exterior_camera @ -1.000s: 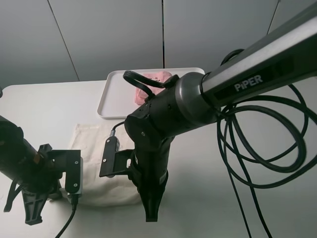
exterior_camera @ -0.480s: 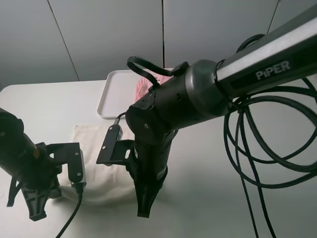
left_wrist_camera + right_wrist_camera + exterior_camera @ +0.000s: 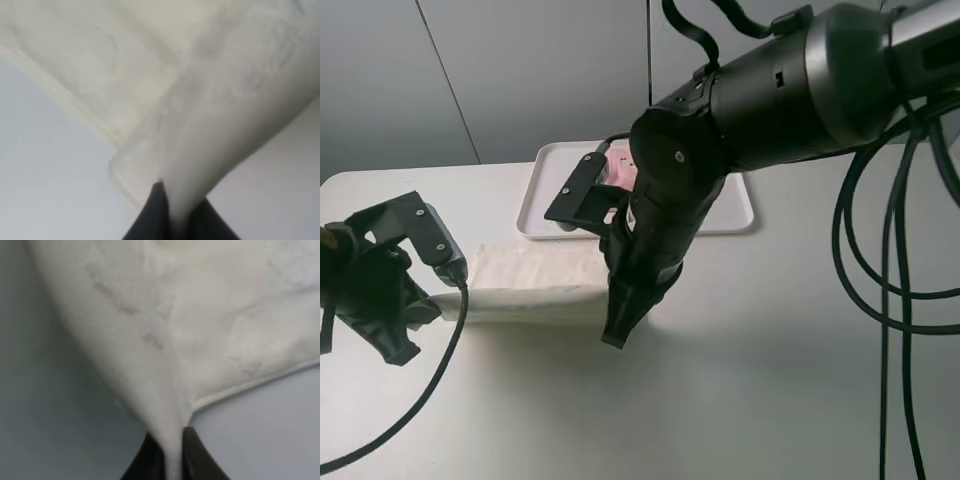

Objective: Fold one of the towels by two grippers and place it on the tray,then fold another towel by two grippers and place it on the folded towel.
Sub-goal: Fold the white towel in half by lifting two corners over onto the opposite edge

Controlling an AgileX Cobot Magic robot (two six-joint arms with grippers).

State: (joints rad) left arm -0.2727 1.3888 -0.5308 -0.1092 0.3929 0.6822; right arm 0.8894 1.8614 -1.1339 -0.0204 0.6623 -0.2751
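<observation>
Jaws of the left gripper (image 3: 177, 210) and right gripper (image 3: 171, 440) each pinch the cream towel (image 3: 520, 280), mid-fold on the worktop (image 3: 770, 350) just beside the white tray (image 3: 545, 200), where the pink towel (image 3: 620, 165) lies; stacking remains.

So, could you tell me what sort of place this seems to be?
Most likely a robotics lab or test bench: a plain white table against bare grey wall panels, loose black cables hanging over it, and a cream towel and a white tray as props.
</observation>
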